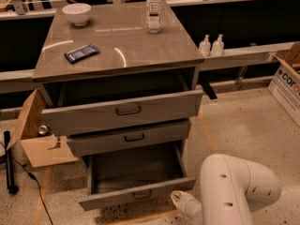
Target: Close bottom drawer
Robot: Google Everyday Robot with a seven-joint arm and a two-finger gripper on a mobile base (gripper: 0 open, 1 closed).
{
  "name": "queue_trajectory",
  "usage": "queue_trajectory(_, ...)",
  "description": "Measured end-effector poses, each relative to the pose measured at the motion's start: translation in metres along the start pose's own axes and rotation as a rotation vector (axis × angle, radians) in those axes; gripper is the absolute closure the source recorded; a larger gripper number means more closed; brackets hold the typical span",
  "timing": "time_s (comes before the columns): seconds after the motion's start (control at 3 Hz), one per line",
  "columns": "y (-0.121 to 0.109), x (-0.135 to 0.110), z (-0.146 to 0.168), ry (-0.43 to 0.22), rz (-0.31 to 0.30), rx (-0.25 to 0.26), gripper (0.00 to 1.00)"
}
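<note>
The bottom drawer [112, 199] of the grey-brown cabinet is pulled far out, with its empty inside showing and a small dark bar handle [142, 194] on its short front panel. My gripper [178, 199] is at the end of the white arm [234, 191], low at the bottom right. It sits just in front of the drawer's right front corner, close to the panel; I cannot tell whether it touches.
The top drawer [126, 111] and middle drawer [133, 137] also stand partly out. A bowl [76, 13], a bottle [153, 3] and a dark blue packet [82, 53] lie on the cabinet top. An open cardboard box [37, 144] stands on the left, another box [286, 86] on the right.
</note>
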State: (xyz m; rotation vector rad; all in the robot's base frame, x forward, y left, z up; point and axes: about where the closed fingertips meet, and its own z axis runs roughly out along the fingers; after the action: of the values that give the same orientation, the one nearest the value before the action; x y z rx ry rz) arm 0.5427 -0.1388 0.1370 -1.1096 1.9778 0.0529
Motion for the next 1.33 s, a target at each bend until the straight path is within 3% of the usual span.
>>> queue_trajectory(0.33,-0.014,-0.027,0.036,-0.074,-0.03,0.003,1.0)
queue_trajectory(0.67,-0.013,-0.027,0.036,-0.074,-0.03,0.003,1.0)
queue_trajectory(1.33,-0.041,-0.08,0.094,-0.191,-0.104,0.009,1.0)
